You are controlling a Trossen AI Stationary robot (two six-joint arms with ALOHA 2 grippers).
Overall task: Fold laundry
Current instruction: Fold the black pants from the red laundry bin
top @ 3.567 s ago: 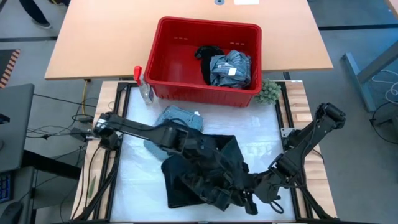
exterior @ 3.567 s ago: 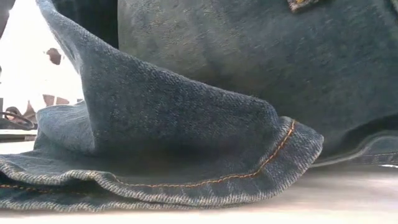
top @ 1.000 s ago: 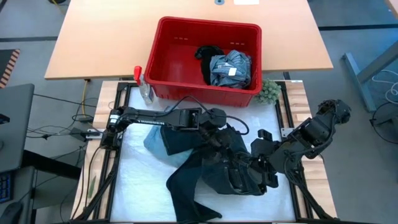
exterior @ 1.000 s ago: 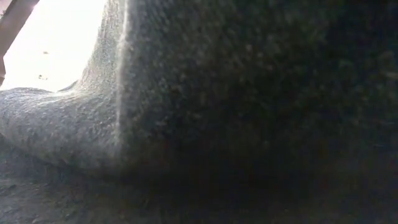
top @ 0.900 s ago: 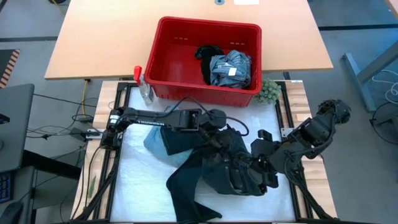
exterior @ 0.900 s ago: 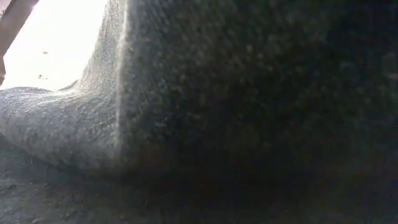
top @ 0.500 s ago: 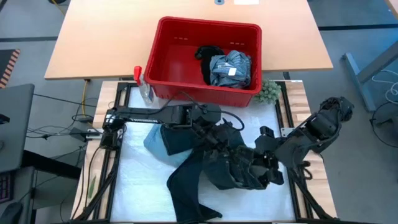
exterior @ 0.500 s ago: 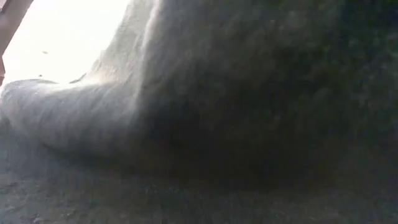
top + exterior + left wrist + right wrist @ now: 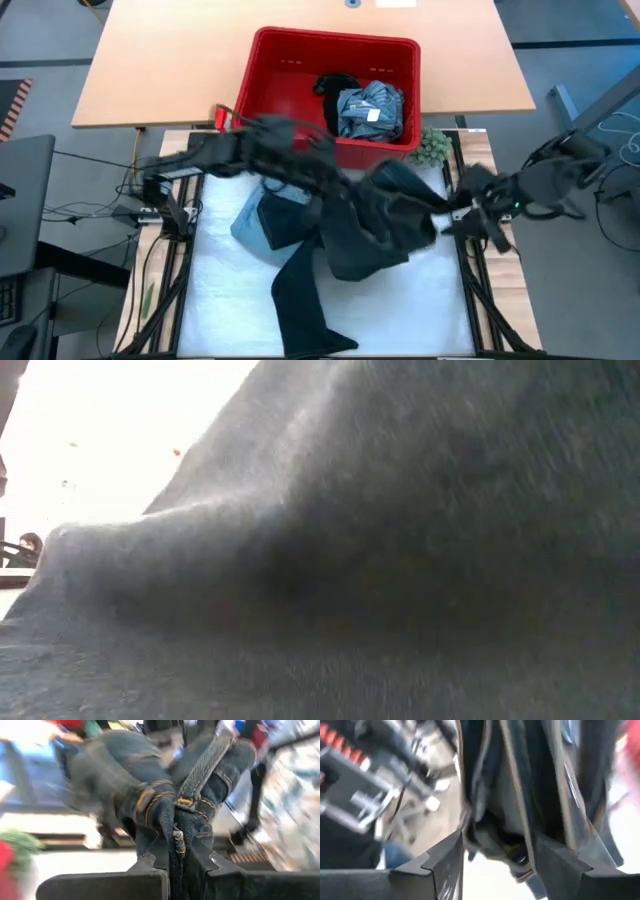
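- While I scan the garments for writing, I can read none: the pale tag on the bundle in the basket is too small to make out.
- Red basket, upper centre of the high view, sits on the wooden table beyond my worktop. It holds a black garment and a grey-blue garment, bunched together at its right side.
- Green fuzzy ball lies just beside the basket's lower right corner.
- Dark jeans are lifted at the middle of the frame, one leg trailing down to the lower edge of the worktop.
- Light blue garment lies on the worktop, partly under the jeans, left of centre.
- Left gripper is clamped on the jeans at a stitched denim fold with a belt loop.
- Right gripper stands with fingers apart, denim hanging between them; I cannot tell whether they touch it.
- Low view is filled by dark cloth.
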